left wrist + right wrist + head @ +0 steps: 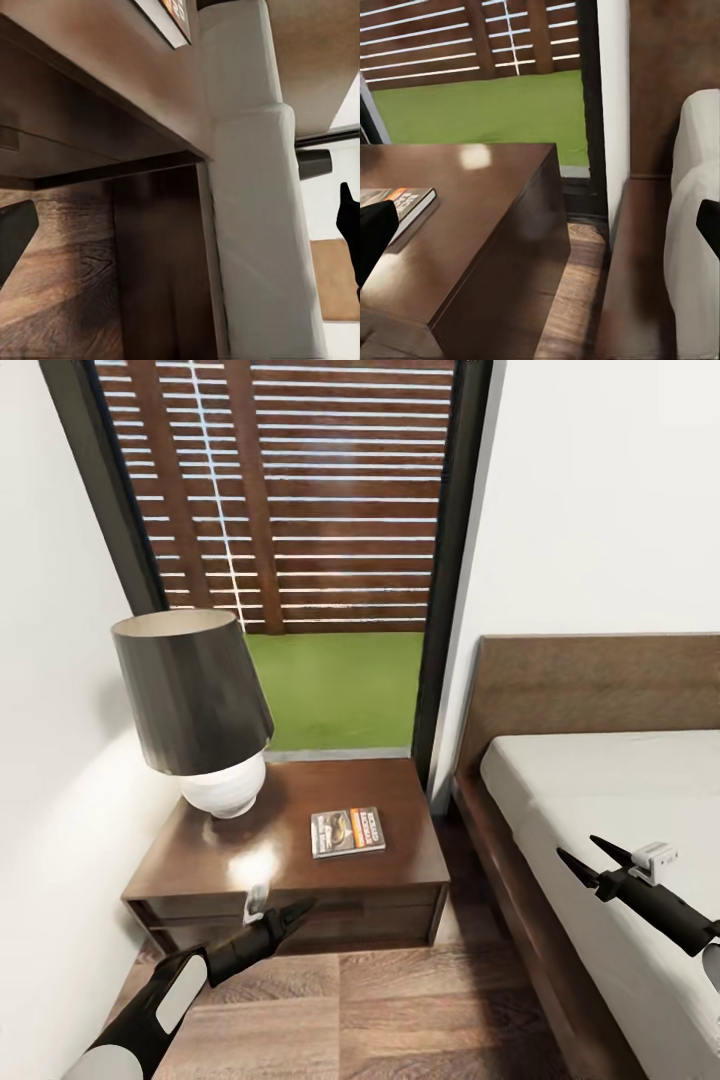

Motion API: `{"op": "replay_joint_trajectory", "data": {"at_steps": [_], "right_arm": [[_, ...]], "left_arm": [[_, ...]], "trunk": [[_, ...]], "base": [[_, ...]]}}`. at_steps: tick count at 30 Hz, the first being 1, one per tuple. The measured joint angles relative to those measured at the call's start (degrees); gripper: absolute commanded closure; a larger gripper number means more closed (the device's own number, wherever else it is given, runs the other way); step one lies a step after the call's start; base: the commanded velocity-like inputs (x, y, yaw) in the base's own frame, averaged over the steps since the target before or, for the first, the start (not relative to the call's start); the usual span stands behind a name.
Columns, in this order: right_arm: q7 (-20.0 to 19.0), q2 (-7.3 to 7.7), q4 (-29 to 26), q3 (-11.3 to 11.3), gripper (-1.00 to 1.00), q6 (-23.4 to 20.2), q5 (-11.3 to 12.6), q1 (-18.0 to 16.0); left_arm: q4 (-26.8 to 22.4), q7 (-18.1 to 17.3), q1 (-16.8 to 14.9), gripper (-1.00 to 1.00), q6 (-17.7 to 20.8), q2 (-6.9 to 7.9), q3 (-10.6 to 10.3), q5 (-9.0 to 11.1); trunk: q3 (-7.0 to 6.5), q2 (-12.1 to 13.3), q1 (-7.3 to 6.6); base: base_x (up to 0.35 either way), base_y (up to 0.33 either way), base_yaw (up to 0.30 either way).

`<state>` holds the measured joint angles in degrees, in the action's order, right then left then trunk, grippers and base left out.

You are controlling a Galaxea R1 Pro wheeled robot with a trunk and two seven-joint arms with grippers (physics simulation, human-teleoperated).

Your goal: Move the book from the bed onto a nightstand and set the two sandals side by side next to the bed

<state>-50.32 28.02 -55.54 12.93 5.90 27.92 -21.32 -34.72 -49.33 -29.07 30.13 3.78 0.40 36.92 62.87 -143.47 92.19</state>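
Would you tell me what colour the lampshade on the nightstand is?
Dark grey, nearly black; the lampshade shows best in the head view.

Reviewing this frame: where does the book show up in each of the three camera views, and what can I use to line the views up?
Head view: the book lies flat on the nightstand, right of the lamp.
Left wrist view: a corner of the book shows at the top of the picture, on the nightstand top.
Right wrist view: the book lies on the nightstand top, beside a dark fingertip.
Shared landmark: the nightstand, with the bed's mattress next to it.
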Motion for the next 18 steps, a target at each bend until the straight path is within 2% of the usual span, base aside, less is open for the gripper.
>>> {"op": "replay_joint_trajectory", "data": {"at_steps": [6,18], "right_arm": [[0.03,0.0,0.02,0.0,-1.0,0.01,0.02,0.0],[0.11,-0.03,0.11,0.0,-1.0,0.02,-0.03,0.0]], "left_arm": [[0.0,0.0,0.0,-1.0,-0.01,0.0,0.0,-0.01],[0.0,0.04,0.0,-1.0,-0.01,0.0,0.0,-0.03]], "trunk": [[0.0,0.0,0.0],[0.0,0.0,-0.02]], "base": [[-0.229,0.0,0.0],[-0.015,0.0,0.0]]}}
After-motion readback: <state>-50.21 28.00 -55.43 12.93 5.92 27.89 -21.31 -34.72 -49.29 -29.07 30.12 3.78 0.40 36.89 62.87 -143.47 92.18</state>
